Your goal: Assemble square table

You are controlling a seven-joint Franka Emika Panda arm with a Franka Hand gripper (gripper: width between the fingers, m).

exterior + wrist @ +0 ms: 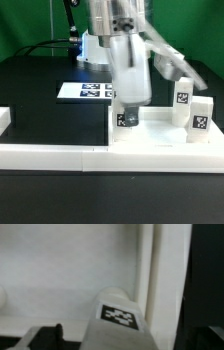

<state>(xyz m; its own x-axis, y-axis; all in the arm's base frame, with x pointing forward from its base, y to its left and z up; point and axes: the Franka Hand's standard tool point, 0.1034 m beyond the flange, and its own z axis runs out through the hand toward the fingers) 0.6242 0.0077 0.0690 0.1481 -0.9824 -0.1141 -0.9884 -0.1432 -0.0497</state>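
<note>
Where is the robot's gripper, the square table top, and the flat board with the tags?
gripper [128, 108]: exterior view, between its fingertips.
square table top [160, 132]: exterior view, on its bare inside surface.
marker board [72, 91]: exterior view, on its white edge beside the tags.

A white leg [112, 308] with a black-and-white tag [119, 317] on its face rises from the pale floor of the square table top [70, 263], just beside the top's raised rim [152, 269]. Beyond the rim lies the dark table [207, 274]. The gripper [130, 337] straddles the leg with its blurred fingers [40, 337] spread wide, the far one well clear of the leg.
</note>
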